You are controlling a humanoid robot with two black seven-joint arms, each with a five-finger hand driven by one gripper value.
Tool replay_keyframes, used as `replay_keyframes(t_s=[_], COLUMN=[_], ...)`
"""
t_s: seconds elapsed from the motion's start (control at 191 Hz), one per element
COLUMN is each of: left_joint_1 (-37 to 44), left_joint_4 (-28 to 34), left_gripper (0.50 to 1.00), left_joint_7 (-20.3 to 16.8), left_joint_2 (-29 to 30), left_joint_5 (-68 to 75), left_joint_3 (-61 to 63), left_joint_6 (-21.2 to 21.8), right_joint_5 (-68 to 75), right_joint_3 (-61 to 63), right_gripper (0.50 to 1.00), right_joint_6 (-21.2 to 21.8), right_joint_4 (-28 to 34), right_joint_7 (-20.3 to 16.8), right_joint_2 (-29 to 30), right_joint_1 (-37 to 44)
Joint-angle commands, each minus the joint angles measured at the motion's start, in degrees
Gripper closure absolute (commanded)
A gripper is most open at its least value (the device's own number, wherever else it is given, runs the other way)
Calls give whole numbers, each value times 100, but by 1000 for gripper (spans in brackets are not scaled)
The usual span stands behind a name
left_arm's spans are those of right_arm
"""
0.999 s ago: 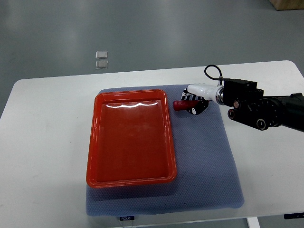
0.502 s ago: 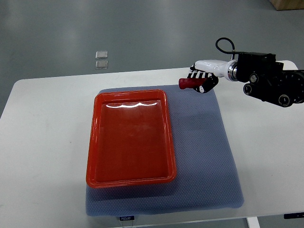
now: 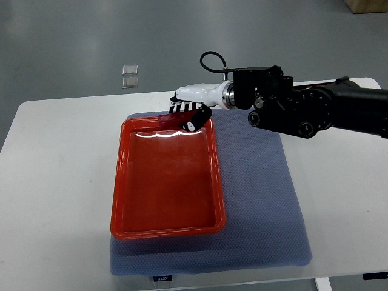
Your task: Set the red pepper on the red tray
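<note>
The red tray [image 3: 167,225] lies on a blue-grey mat [image 3: 260,200] in the middle of the white table. My right hand [image 3: 187,114], white with black finger pads, hovers over the tray's far rim. Its fingers are shut on the red pepper [image 3: 171,119], whose red end pokes out to the left of the hand. The right arm reaches in from the right edge, black and bulky. The left arm does not show.
The mat extends to the right of the tray and past its near edge. White table surface [image 3: 54,182] surrounds the mat. Two small clear squares [image 3: 129,75] lie on the grey floor beyond the table's far edge.
My right hand has lifted the red pepper off the mat and carried it left, from beside the tray's far right corner to above the tray's far rim.
</note>
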Motion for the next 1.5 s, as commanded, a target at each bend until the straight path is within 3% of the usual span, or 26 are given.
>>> replay_keyframes(t_s=[0.0, 0.194, 0.607, 0.743, 0.811, 0.962, 1.093, 1.297, 1.423, 1.496], left_joint_1=[0, 0, 9, 9, 9, 9, 9, 9, 9, 9], left_joint_4=[-13, -22, -22, -22, -22, -22, -13, -13, -13, -13], left_gripper=[500, 500, 500, 500, 500, 500, 500, 500, 500, 500], left_joint_7=[0, 0, 0, 0, 9, 9, 0, 0, 0, 0], left_joint_2=[0, 0, 0, 0, 0, 0, 0, 0, 0, 0], left_joint_5=[-3, -3, -3, -3, -3, -3, -3, -3, -3, -3], left_joint_3=[0, 0, 0, 0, 0, 0, 0, -9, -9, -9], left_joint_6=[1, 1, 1, 1, 1, 1, 1, 1, 1, 1], right_joint_5=[-2, -20, -2, -11, -11, -2, 7, 314, 446, 604], right_joint_3=[-37, -81, -152, -152, -108, -64, 191, 692, 1589, 2344], right_gripper=[1000, 1000, 991, 906, 779, 634, 605, 603, 603, 603], right_joint_6=[-3, -47, -82, -82, -82, -73, -47, -29, -38, -38], right_joint_4=[-291, -695, -695, -704, -704, -686, -669, -660, -642, -642], right_joint_7=[9, 9, 27, 53, 71, 79, 79, 79, 123, 352], right_joint_2=[518, 518, 518, 518, 518, 518, 518, 518, 518, 421], right_joint_1=[-97, -528, -976, -1099, -1152, -1143, -1082, -1073, -1169, -1547])
